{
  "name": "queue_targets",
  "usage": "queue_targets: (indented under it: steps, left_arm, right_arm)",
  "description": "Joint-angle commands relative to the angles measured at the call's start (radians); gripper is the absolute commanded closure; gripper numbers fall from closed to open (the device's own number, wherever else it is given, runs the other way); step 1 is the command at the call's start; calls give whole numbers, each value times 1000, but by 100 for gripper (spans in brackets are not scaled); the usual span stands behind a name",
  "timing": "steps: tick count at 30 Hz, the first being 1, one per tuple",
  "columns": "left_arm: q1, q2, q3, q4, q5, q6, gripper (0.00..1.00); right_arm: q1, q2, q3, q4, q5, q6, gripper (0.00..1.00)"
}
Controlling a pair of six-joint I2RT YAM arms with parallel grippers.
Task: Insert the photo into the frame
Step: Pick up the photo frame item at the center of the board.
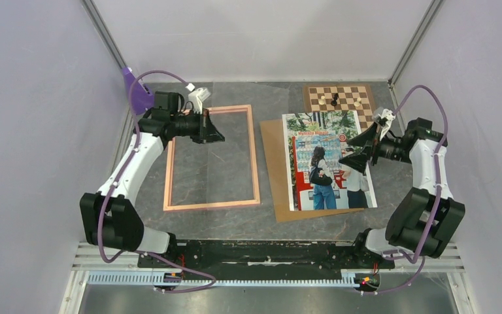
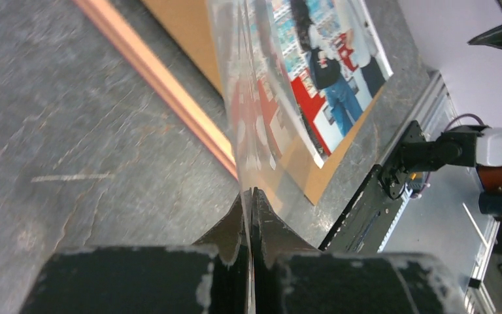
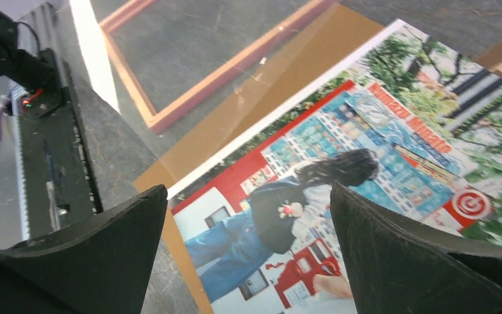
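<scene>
The photo [image 1: 327, 163] lies face up on a brown backing board [image 1: 276, 171] at the right of the table. The pink frame [image 1: 256, 157] lies flat to its left, with bare table showing through it. My left gripper [image 1: 217, 135] hovers over the frame's far part, shut on the edge of a clear sheet [image 2: 248, 118] that stands on edge between its fingers [image 2: 251, 193]. Past the sheet, the left wrist view shows the frame rail [image 2: 163, 78] and the photo [image 2: 340, 78]. My right gripper [image 1: 359, 150] is open and empty above the photo [image 3: 379, 150], its jaws [image 3: 248, 191] wide apart.
A brown-and-cream chessboard [image 1: 340, 98] with three chess pieces [image 1: 334, 99] sits at the back right, just behind the photo. The black base rail [image 1: 268, 252] runs along the near edge. Grey walls close in the left, right and back.
</scene>
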Motion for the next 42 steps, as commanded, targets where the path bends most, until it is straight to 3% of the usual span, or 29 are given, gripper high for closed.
queue_targets:
  steps: [1, 3, 5, 9, 24, 42]
  left_arm:
    - [33, -29, 29, -82, -54, 11, 98]
    - [38, -24, 37, -106, -74, 20, 98]
    - [46, -14, 48, -131, -94, 28, 98]
    - [74, 20, 77, -179, -122, 38, 98]
    - [171, 178, 146, -282, -246, 121, 98]
    - [233, 328, 235, -317, -369, 192, 98]
  right_arm:
    - [26, -134, -50, 462, 133, 432, 2]
    - [63, -257, -185, 793, 250, 708, 2]
    - [116, -339, -252, 941, 362, 781, 2]
    - [171, -304, -209, 890, 389, 781, 2]
    - [279, -305, -295, 933, 499, 810, 2]
    - [313, -284, -329, 937, 546, 798, 2]
